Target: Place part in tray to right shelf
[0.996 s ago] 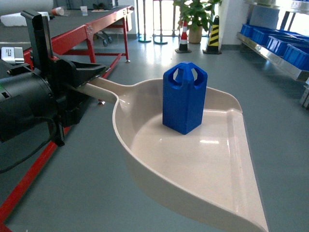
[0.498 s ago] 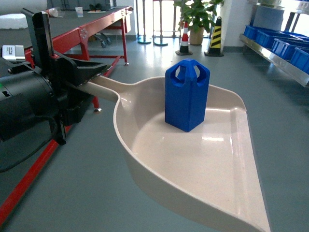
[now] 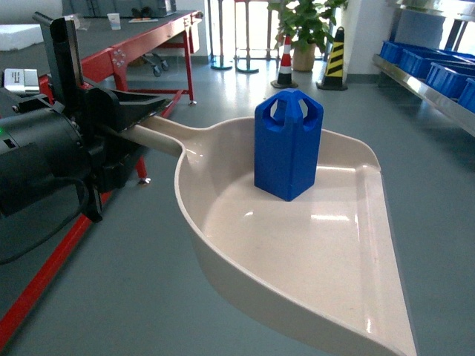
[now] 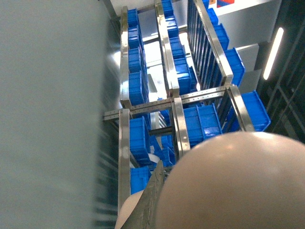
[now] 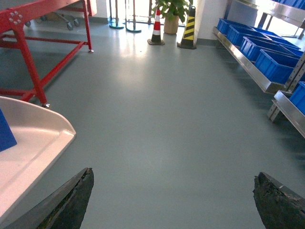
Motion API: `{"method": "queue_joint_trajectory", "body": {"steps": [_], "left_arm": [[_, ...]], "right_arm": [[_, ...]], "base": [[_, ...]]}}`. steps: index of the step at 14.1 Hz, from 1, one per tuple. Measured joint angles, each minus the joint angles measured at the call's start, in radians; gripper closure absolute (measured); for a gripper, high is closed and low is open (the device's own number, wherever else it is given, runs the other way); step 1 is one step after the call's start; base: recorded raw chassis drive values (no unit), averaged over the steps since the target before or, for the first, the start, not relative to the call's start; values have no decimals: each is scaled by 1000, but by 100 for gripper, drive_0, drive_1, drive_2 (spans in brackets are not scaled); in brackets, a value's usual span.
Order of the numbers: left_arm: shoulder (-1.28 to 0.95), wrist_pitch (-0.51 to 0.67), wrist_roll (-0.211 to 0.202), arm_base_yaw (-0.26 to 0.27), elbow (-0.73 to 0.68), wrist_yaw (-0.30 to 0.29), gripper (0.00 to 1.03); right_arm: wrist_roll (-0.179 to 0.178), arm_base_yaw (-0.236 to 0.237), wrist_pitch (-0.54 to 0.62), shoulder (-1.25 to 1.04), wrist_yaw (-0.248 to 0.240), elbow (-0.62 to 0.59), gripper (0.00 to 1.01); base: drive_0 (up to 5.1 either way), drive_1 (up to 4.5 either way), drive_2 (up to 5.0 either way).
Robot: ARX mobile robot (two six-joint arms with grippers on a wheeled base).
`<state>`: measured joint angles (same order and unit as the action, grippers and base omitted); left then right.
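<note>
Head view: left claw [image 3: 141, 119] clamps tray [image 3: 297, 245] handle, lip toward lower right; part [image 3: 287, 144] upright; right claw [image 5: 174, 200] released

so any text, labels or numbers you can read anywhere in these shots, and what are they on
None can be read.
Small white box behind the left arm, head view: dark marks on it, too blurred to read.
Red and white patch at the top edge of the left wrist view: cut off, unreadable.
The part, the tray and the blue crates show no markings.
</note>
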<state>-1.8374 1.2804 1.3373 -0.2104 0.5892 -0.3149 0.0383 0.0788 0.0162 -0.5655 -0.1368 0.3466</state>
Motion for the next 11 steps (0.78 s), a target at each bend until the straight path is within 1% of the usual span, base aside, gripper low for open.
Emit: {"method": "queue_joint_trajectory", "body": {"steps": [11], "left_arm": [[0, -1, 0, 0, 0, 0, 89]], "right_arm": [[0, 0, 1, 2, 0, 0, 3]], "base": [[484, -262, -262]]}}
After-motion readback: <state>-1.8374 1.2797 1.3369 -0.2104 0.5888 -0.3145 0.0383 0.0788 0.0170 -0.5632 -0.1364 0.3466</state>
